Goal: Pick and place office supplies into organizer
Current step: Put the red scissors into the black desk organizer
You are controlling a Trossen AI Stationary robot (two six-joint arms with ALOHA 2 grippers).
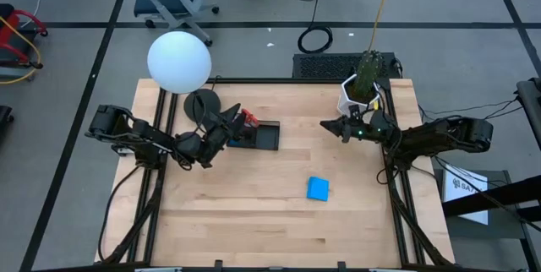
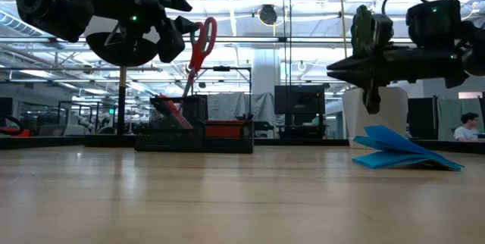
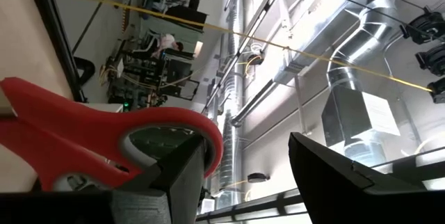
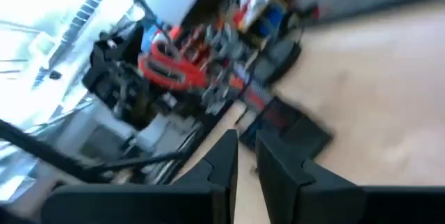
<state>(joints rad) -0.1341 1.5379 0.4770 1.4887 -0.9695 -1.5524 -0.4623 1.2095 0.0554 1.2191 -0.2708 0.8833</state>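
The red-handled scissors (image 2: 201, 43) stand nearly upright, blades down inside the low black organizer (image 1: 269, 137), handle loops up. My left gripper (image 3: 247, 140) hovers open beside the loops, at the organizer's left end (image 1: 230, 124). The handle (image 3: 104, 126) lies outside one finger, not between the two. The blue notepad (image 1: 318, 188) rests on the table with its leaves fanned up, right of centre and nearer than the organizer. My right gripper (image 1: 325, 124) hangs shut and empty above the table, right of the organizer, and points at it. My left gripper stands with the outer side of one finger (image 3: 181, 175) right next to a red handle loop (image 3: 208, 137) of the scissors. Whether they touch, I cannot tell. Nothing lies between the fingers.
A white globe lamp (image 1: 179, 61) on a dark round base (image 1: 201, 103) stands behind the left gripper. A white pot with a plant (image 1: 359, 93) sits at the far right corner. Red and dark items (image 2: 223, 128) lie in the organizer. Bare wood fills the near half.
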